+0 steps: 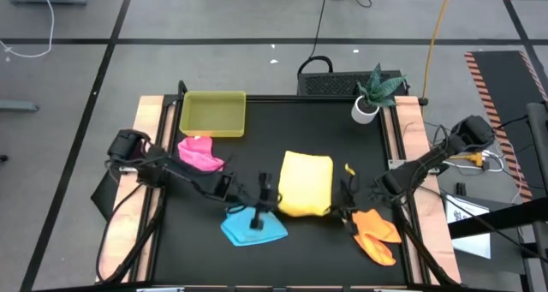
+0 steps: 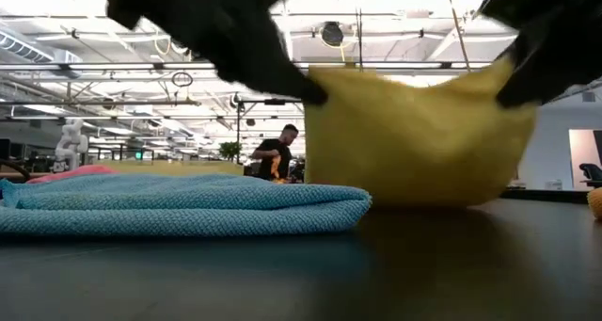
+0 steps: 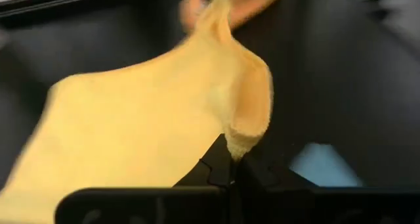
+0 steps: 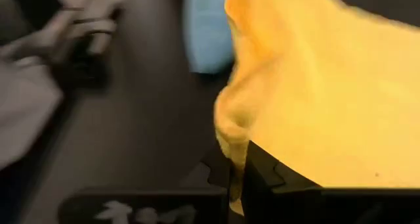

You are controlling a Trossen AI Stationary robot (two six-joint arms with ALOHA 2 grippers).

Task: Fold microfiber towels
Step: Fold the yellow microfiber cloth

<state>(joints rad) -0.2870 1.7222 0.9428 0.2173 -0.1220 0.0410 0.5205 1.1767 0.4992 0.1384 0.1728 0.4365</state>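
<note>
The yellow towel (image 1: 306,183) is in the middle of the table, raised along its near side and resting on the table by its far part and sagging lower edge (image 2: 414,200). My left gripper (image 1: 272,196) is shut on its near left corner, my right gripper (image 1: 345,193) on its near right corner. The blue towel (image 1: 254,226) lies flat near the front edge, just left of the yellow one. The pink towel (image 1: 199,153) lies crumpled at the left, and the orange towel (image 1: 375,232) at the front right. My left gripper pinches the yellow towel's near left corner (image 3: 239,142) between its two fingers, slanting down from the table's left. The corner is bunched at the fingers and lifted clear; the cloth sags from it toward the other gripper. My right gripper pinches the yellow towel's near right corner (image 4: 230,135) between its two fingers, slanting down from the table's right. The corner is gathered into folds and held above the table, with the cloth hanging slack below (image 2: 489,123).
A shallow yellow-green tray (image 1: 213,114) stands at the far left of the table. A small potted plant (image 1: 374,93) stands at the far right corner. A person (image 2: 277,152) shows far off in the room behind the table.
</note>
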